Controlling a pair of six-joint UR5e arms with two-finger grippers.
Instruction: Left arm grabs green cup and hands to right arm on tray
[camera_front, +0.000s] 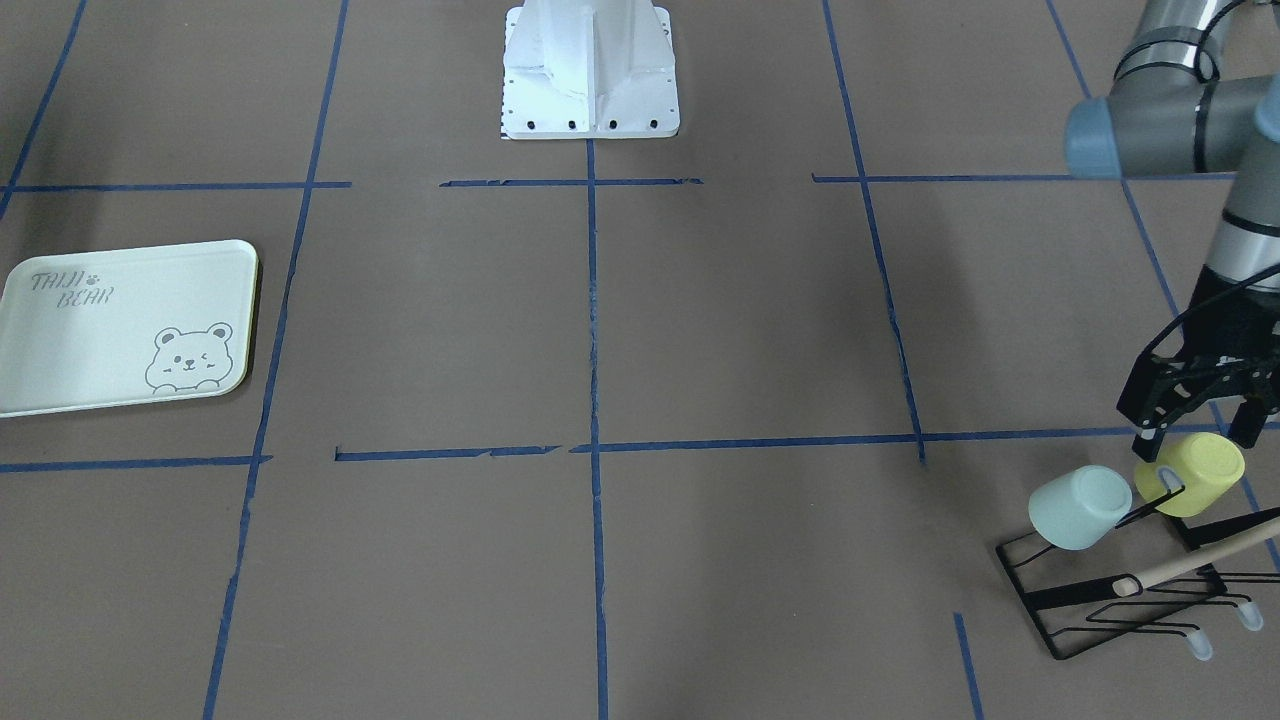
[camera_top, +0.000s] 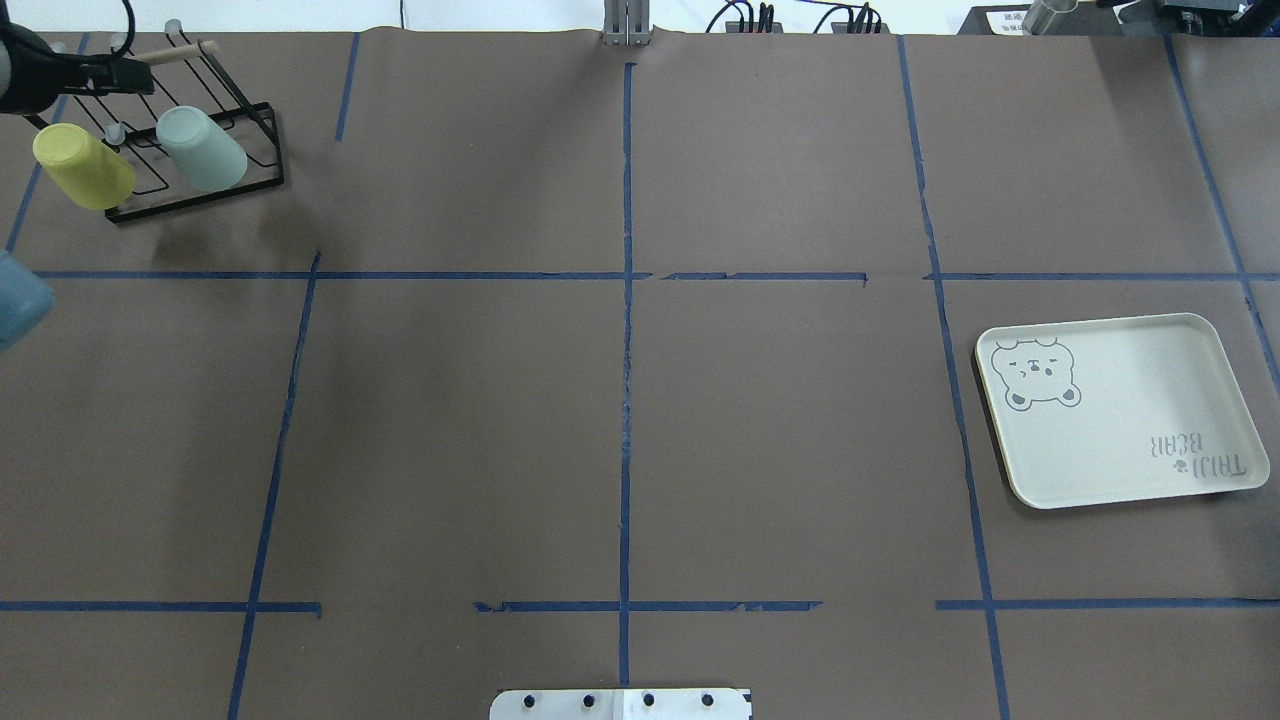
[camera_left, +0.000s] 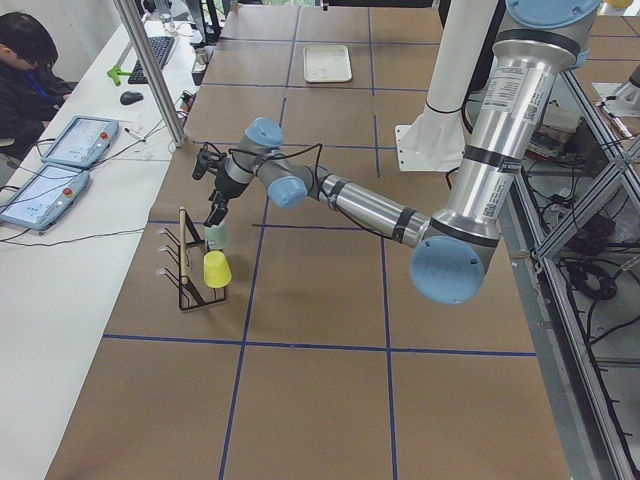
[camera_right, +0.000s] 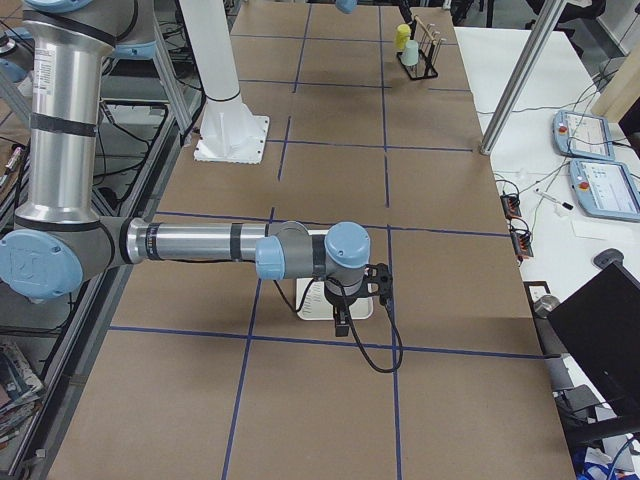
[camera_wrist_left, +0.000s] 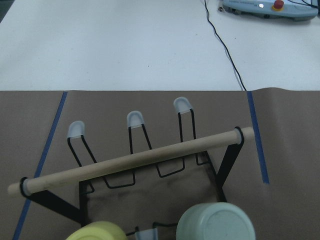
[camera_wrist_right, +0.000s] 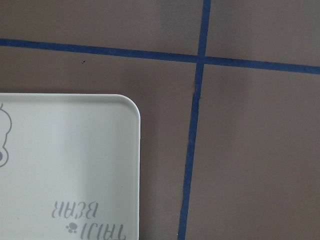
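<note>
left claw spread by rack | green cup near, not touching

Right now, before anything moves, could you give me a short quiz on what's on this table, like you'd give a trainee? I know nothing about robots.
1. True or false: the green cup already sits on the tray.
2. What holds the green cup and the yellow cup? A) the tray B) a black wire rack C) the left gripper
3. Fill in: the left gripper, near the cups, has its jaws ____.

Key: 1 false, it is on the rack, far from the tray. 2 B. 3 open, holding nothing.
</note>
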